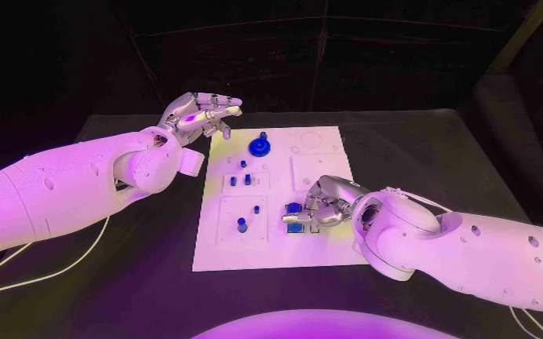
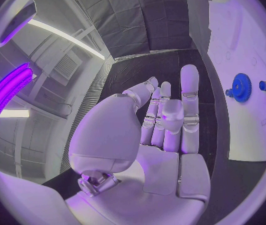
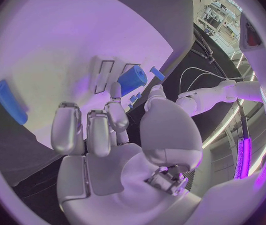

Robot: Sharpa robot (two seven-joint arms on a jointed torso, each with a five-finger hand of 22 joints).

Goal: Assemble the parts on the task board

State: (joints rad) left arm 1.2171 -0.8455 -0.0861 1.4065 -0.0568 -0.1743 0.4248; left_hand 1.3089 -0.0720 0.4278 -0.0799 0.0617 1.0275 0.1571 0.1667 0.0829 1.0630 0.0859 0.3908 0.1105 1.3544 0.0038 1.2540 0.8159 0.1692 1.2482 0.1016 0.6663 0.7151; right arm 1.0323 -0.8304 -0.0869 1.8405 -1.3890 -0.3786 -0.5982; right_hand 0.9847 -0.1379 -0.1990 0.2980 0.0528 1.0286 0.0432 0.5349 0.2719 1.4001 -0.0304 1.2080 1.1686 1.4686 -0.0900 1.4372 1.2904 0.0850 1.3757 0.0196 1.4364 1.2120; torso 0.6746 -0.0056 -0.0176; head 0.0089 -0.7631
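On the black table: we find the task board [image 1: 322,198], a flat white rectangular plate with shallow outlined recesses.
Parts: we note a round toothed blue gear [image 1: 260,147] at the board's far end, small blue pegs [image 1: 241,225] nearer, and a blue cylinder [image 1: 294,227] beside the right hand.
Left hand [image 1: 202,117]: raised off the board's far left corner, silver fingers apart, holding nothing.
Right hand [image 1: 326,204]: over the board's near right part, fingers curled by the cylinder; we cannot tell whether it grips it.
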